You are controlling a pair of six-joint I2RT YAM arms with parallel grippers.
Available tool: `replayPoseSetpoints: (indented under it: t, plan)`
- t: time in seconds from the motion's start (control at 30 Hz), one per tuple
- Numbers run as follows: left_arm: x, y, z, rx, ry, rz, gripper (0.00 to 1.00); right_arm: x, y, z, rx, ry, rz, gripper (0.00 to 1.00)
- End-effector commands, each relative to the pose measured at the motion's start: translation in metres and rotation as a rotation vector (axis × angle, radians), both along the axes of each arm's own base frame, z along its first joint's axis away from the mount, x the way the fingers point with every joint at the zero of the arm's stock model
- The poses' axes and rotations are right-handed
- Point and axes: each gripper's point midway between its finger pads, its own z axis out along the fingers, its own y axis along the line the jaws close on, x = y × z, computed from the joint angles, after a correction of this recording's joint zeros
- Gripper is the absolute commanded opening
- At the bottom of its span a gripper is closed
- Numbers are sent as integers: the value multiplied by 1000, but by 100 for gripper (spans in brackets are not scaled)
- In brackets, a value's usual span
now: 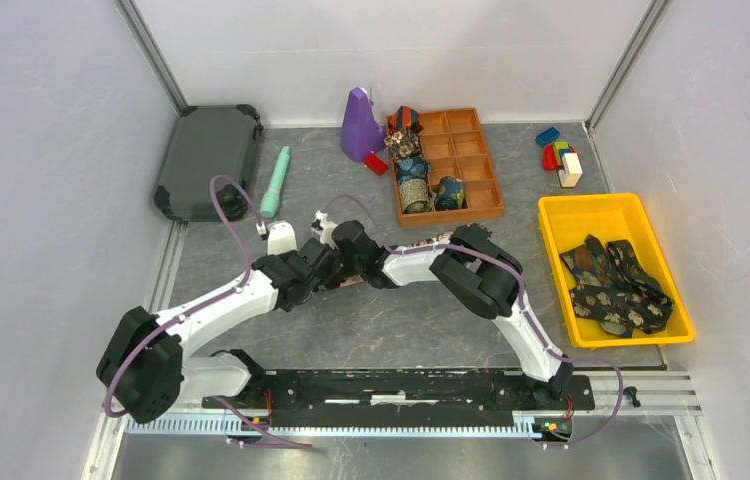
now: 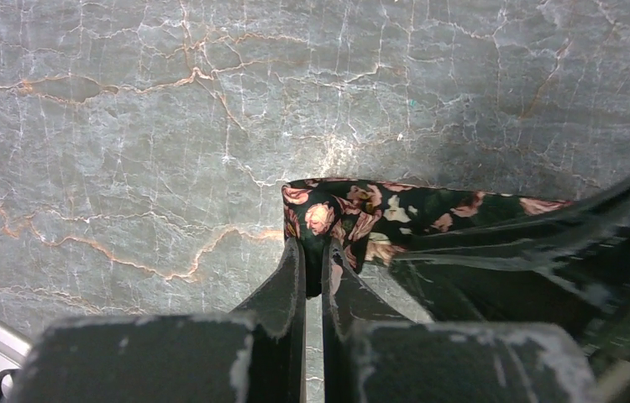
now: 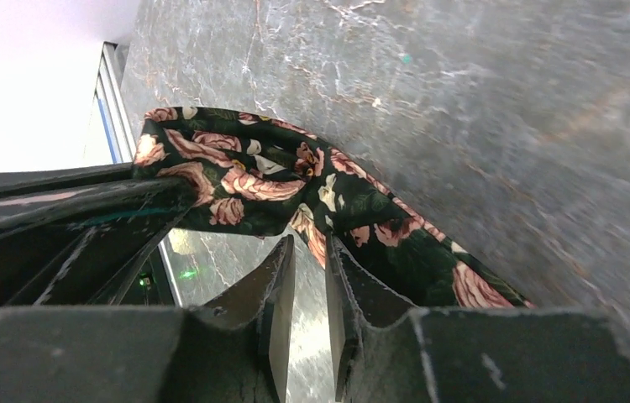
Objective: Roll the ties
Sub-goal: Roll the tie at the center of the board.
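— where is the floral tie (image 2: 362,210) found?
— it is stretched across the grey surface (image 1: 371,335) near the middle, between the two wrists, with most of it hidden under the arms in the top view.
— how are the left fingers (image 2: 301,267) held?
— they are clenched on the tie's folded end, with dark fabric pinched between the tips.
— and the right fingers (image 3: 288,269)?
— they are slightly open at the tie's edge further along the strip, and a clear gap is left between the tips.
— what else is seen?
— rolled ties (image 1: 414,190) are stood in the left compartments of a wooden tray (image 1: 481,160) at the back. loose ties (image 1: 616,285) are heaped in a yellow bin (image 1: 591,205) at the right, well apart from the arms.
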Motion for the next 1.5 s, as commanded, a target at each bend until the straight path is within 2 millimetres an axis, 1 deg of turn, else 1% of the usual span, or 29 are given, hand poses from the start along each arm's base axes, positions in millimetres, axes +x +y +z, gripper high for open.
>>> replayPoseSetpoints:
  t: [0.0,0.1,0.3,0.37,0.53,0.67,0.87,1.0,1.17,1.23,1.4,1.47]
  plan:
    - [12,-4,9,16,-69,37,2,11,-9,52,99,-78,-5,26]
    - [13,-7,7,38,-64,27,2,12,-21,57,101,-82,-17,26]
    - [15,-13,8,82,-66,21,2,16,-42,73,117,-104,-41,26]
    - [16,-15,11,104,-70,16,2,18,-50,72,102,-112,-55,26]
    - [17,-22,14,167,-70,5,2,26,-75,62,62,-105,-102,26]
    - [19,-30,11,216,-59,-10,2,32,-98,53,42,-93,-145,26]
    - [22,-42,6,319,-35,-34,2,39,-127,49,30,-91,-191,25]
    - [25,-57,1,366,-15,-68,2,41,-141,49,23,-95,-215,25]
    - [29,-73,-10,385,28,-109,2,43,-155,47,6,-100,-239,25]
    - [30,-81,-19,380,58,-147,2,44,-160,47,2,-100,-246,25]
    - [29,-95,-39,329,123,-229,2,44,-166,47,-2,-101,-254,25]
    - [28,-97,-43,329,145,-249,6,44,-167,47,-3,-101,-253,25]
